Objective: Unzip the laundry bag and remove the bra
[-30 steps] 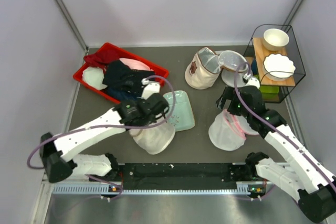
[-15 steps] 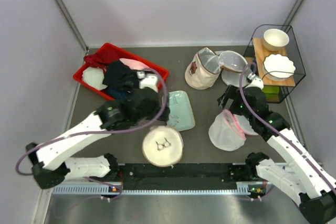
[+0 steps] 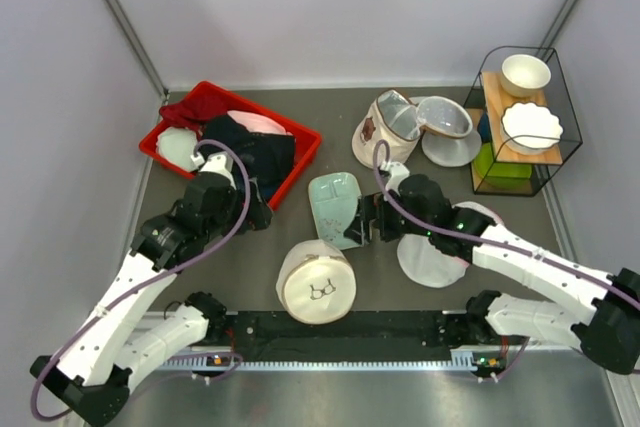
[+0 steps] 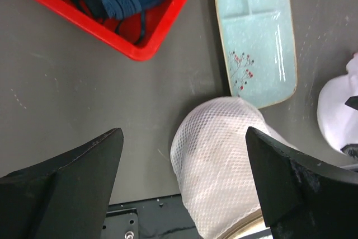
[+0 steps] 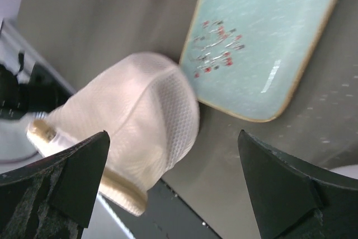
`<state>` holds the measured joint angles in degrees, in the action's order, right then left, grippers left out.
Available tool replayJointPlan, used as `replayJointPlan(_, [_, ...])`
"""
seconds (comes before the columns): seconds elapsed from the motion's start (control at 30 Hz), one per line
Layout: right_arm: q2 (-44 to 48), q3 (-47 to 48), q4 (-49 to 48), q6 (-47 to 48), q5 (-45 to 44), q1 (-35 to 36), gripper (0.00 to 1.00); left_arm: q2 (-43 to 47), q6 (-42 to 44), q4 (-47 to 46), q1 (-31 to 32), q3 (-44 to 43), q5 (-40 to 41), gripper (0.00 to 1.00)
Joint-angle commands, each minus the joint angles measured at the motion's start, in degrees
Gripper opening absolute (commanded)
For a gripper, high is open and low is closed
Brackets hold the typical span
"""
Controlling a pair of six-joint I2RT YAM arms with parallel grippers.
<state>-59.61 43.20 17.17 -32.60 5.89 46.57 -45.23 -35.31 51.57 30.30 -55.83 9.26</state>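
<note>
The laundry bag (image 3: 317,282), a cream-white drum, lies free on the table near the front edge. Its round face with the small black bra icon is turned up toward the camera. The bra is hidden. My left gripper (image 3: 258,214) hovers open up and left of the bag, between it and the red tray. In the left wrist view the bag's mesh side (image 4: 224,172) sits low between the open gripper (image 4: 183,138) and touches neither finger. My right gripper (image 3: 373,223) is open to the bag's upper right. In its wrist view the bag (image 5: 128,132) lies left of centre of the gripper (image 5: 173,138).
A red tray (image 3: 310,147) of dark garments stands at back left. A pale-green plate (image 3: 335,207) lies just behind the bag. A white mesh bag (image 3: 430,259) sits under my right arm. A beige pouch (image 3: 385,132), a clear lid (image 3: 445,119) and a wire rack (image 3: 525,117) with bowls are at back right.
My left gripper opened, let go of the laundry bag and pulled back up-left. The bag dropped onto the table with its icon face up. My right arm swung left from the mesh bag toward it.
</note>
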Motion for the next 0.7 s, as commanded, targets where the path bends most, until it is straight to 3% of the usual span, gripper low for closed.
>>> replayJointPlan(0.0, [-0.68, 1.89, -4.69, 6.31, 9.57, 3.18, 0.99, 1.2, 1.12, -2.08, -0.42, 2.39, -6.26, 0.96])
replayJointPlan(0.3, [4.33, -2.59, -6.79, 9.04, 20.73, 4.67, 0.98, 3.75, 4.81, -7.44, -0.51, 6.96, -14.78, 0.96])
replayJointPlan(0.5, [1.61, -1.98, -7.58, 10.1, 22.5, 6.96, 0.98, 2.78, 8.59, -14.11, -0.51, 9.42, -29.54, 0.96])
replayJointPlan(0.67, [-3.13, -2.42, -12.24, 7.65, 20.13, 8.89, 0.92, -1.07, 5.96, -20.45, -0.51, 12.5, -44.02, 0.93])
